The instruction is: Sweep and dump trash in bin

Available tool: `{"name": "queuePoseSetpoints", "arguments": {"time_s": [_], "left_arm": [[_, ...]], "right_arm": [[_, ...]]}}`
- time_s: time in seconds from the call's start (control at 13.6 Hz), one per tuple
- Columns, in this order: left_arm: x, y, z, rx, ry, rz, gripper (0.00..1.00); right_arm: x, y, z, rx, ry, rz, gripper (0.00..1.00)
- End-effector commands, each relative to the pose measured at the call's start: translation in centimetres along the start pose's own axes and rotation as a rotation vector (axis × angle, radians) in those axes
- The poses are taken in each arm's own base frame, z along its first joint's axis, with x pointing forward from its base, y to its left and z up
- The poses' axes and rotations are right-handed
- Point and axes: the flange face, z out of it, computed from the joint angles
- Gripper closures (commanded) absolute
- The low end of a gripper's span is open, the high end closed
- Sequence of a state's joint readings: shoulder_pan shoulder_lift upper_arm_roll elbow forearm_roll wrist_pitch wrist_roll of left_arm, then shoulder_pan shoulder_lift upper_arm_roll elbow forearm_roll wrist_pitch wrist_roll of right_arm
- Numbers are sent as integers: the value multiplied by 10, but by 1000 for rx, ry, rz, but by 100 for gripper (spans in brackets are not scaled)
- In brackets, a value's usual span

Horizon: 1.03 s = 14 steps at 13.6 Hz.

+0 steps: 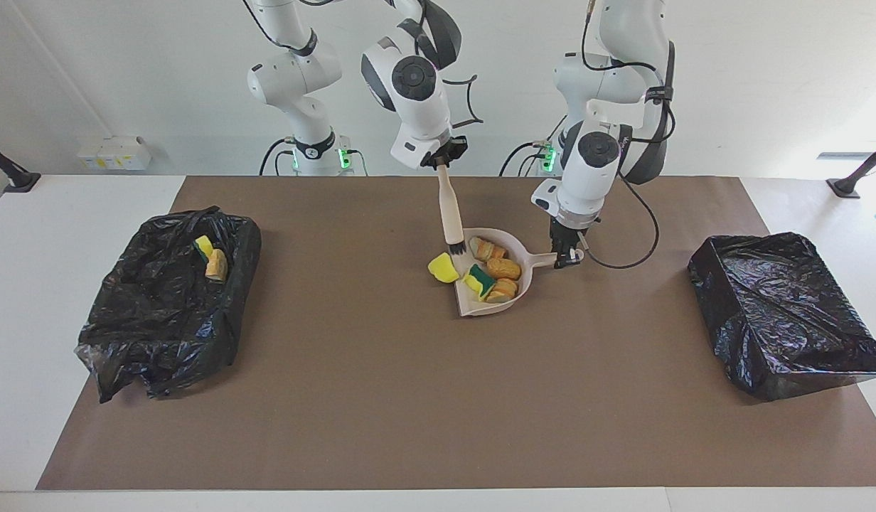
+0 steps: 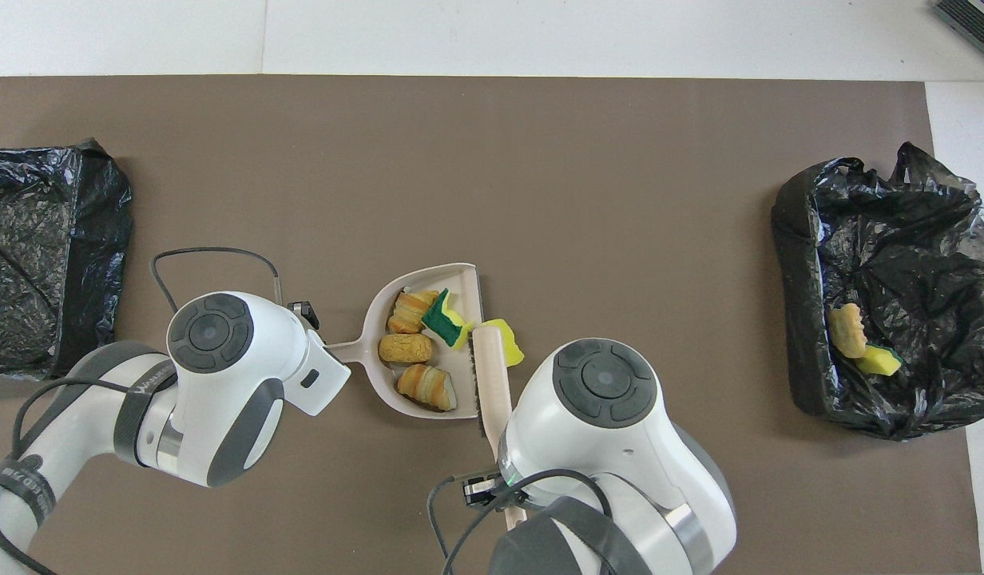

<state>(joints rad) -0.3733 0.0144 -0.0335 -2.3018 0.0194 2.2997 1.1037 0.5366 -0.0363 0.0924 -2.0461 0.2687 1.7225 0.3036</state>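
Observation:
The beige dustpan (image 1: 521, 279) (image 2: 378, 318) lies mid-table and holds three bread-like chunks (image 1: 504, 269) (image 2: 405, 348) and a green-and-yellow sponge (image 1: 480, 279) (image 2: 442, 319). My left gripper (image 1: 567, 254) is shut on the dustpan's handle. My right gripper (image 1: 441, 158) is shut on the handle of a beige brush (image 1: 451, 213) (image 2: 492, 375). The brush is held slanted with its bristles at the pan's open edge. One yellow sponge piece of trash (image 1: 443, 268) (image 2: 509, 340) lies on the mat just outside that edge, beside the bristles. In the overhead view both grippers are hidden under their wrists.
A black bag-lined bin (image 1: 161, 313) (image 2: 899, 239) at the right arm's end of the brown mat holds two scraps (image 1: 212, 257) (image 2: 859, 343). A second black-lined bin (image 1: 779, 306) (image 2: 37, 255) stands at the left arm's end.

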Motion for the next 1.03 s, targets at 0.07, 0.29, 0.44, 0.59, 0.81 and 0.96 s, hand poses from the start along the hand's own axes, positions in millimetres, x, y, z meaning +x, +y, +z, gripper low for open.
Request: {"name": "queuePoseSetpoints", "arguments": {"time_s": [0.07,0.29,0.44,0.59,0.81,0.96], "left_arm": [[0,-8,-11,-25,-53,13,100],[-2,-7,-17,5,-204,-11,100],[8,2,-20,4,-237,1,100],[12,9,-19,9,-273,-16,100],[16,10,-19,27,-259,-17,100],[16,11,-17,29,-255,-15,100]], "right_arm": [[28,75,11,-88,-9,-60,100],[42,85,44,-83,3,-49,100],[42,86,52,-78,4,-47,100],[44,81,61,-80,-2,-54,100],[45,51,81,36,1,-2,100],[39,22,90,120,23,37,100]]}}
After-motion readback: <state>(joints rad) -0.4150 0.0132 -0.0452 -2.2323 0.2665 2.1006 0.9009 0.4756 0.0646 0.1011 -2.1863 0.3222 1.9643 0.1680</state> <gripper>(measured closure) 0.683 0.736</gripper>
